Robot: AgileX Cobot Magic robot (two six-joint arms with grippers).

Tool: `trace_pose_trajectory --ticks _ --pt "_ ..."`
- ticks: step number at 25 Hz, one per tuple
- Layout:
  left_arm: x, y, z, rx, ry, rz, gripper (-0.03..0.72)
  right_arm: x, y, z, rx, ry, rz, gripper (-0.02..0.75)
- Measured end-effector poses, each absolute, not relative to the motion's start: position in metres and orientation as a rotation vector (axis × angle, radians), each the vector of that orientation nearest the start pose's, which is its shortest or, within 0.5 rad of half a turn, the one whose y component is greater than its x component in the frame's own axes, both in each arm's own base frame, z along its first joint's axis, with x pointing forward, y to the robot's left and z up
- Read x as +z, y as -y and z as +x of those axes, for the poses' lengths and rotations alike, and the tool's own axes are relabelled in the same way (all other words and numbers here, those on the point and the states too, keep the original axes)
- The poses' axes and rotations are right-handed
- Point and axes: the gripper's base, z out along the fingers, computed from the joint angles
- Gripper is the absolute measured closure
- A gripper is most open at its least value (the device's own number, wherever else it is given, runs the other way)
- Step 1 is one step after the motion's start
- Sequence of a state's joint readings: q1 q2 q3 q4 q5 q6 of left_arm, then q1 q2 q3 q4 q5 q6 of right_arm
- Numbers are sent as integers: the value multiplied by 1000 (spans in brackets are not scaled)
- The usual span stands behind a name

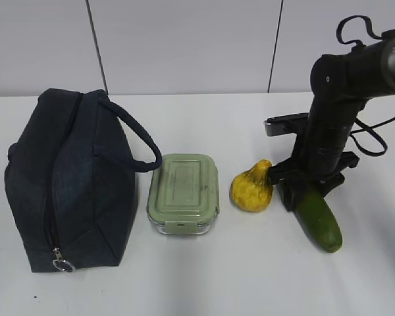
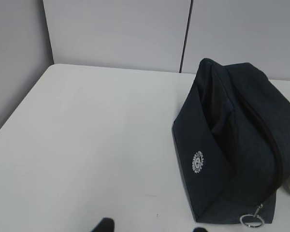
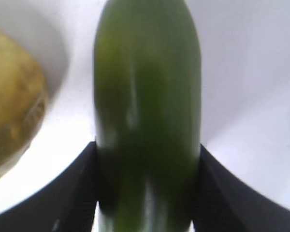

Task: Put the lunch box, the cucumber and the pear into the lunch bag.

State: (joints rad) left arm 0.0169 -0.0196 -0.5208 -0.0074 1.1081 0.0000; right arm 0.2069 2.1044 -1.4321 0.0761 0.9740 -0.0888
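The dark navy lunch bag (image 1: 72,191) stands at the left, its zipper line running along the top to a metal ring pull (image 1: 62,265) at the near end; it also fills the right of the left wrist view (image 2: 232,145). The lunch box (image 1: 184,191) with a sage-green lid sits right of the bag. The yellow pear (image 1: 251,189) lies right of the box and shows at the left of the right wrist view (image 3: 9,111). My right gripper (image 1: 309,187) (image 3: 147,145) is shut on the far end of the dark green cucumber (image 1: 319,220) (image 3: 147,96), which lies on the table. My left gripper (image 2: 152,227) is open and empty, left of the bag.
The white table (image 1: 250,276) runs back to a pale panelled wall (image 1: 184,46). The bag's loop handle (image 1: 135,141) arches toward the lunch box. Cables hang off the right arm (image 1: 372,141). The left arm is out of the exterior view.
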Motion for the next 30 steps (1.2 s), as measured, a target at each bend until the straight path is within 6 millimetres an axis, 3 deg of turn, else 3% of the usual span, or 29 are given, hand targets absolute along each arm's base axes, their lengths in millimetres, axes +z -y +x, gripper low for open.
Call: trace_pose_trajectory --ticks 13,23,26,30 --pt "279 1 -12 2 -2051 -17 379 186 -86 414 -14 -3059 -463 354" --pt "279 4 -11 -49 -2059 -13 381 270 -85 417 -24 -2854 -440 354" --pt "283 8 -1 -103 -2097 -13 386 287 -87 415 16 -2818 -427 354" --pt "299 19 30 -287 -2020 -9 388 295 -94 414 134 -2798 -407 355"
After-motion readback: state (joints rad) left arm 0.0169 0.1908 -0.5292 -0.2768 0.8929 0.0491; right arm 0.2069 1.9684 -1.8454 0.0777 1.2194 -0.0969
